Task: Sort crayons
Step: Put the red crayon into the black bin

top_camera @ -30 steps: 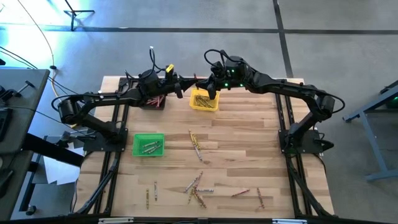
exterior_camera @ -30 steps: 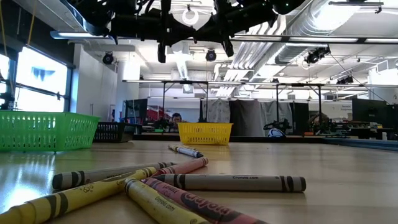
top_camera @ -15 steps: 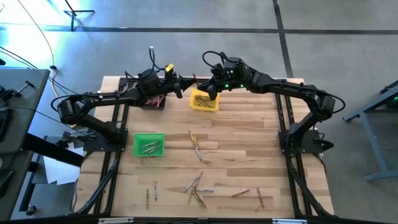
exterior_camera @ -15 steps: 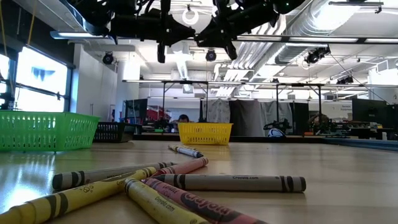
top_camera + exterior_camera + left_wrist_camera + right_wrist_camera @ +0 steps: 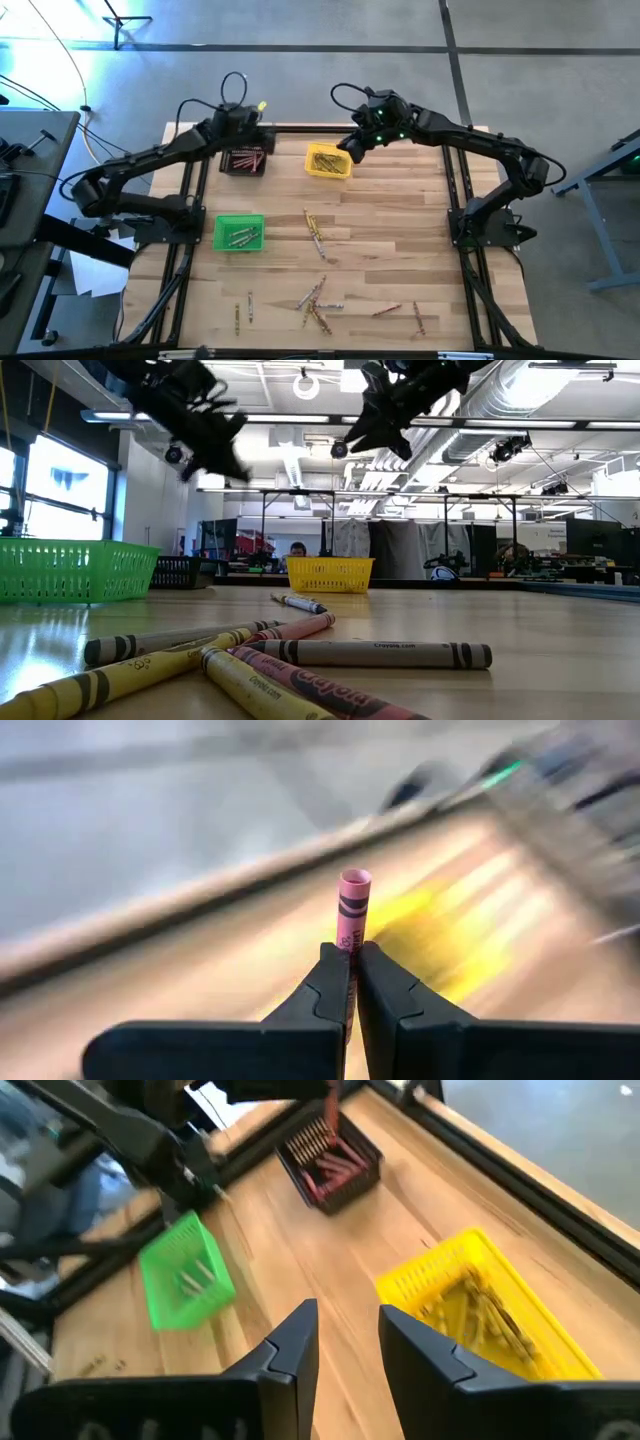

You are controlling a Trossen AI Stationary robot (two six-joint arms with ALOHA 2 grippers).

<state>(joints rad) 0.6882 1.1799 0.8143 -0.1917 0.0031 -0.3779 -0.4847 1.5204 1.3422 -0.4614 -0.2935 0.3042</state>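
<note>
Left tool (image 5: 352, 982): clenched on a pink-red crayon (image 5: 353, 910) that stands out past its fingertips; in the high view it hangs above the black bin (image 5: 245, 160) at the far edge of the desk (image 5: 400, 240).
Right tool (image 5: 345, 1342): released, nothing between its fingers; it hovers just beside the yellow bin (image 5: 328, 160), on that bin's right.
Black bin: holds red crayons (image 5: 335, 1168).
Yellow bin: holds yellow-gold crayons (image 5: 480, 1315), far middle of the desk.
Green bin (image 5: 239, 233): on the left side of the desk, with a few greyish crayons (image 5: 241, 237) inside.
Loose crayons, middle (image 5: 316, 236): a short row lying on the bare wood, right of the green bin.
Loose crayons, near edge (image 5: 316, 303): a scattered cluster of mixed colours, with a few more (image 5: 400, 314) to its right and two (image 5: 243, 310) to its left.
Low view: a pile of crayons (image 5: 270, 660) lies close to the camera, apart from every bin.
</note>
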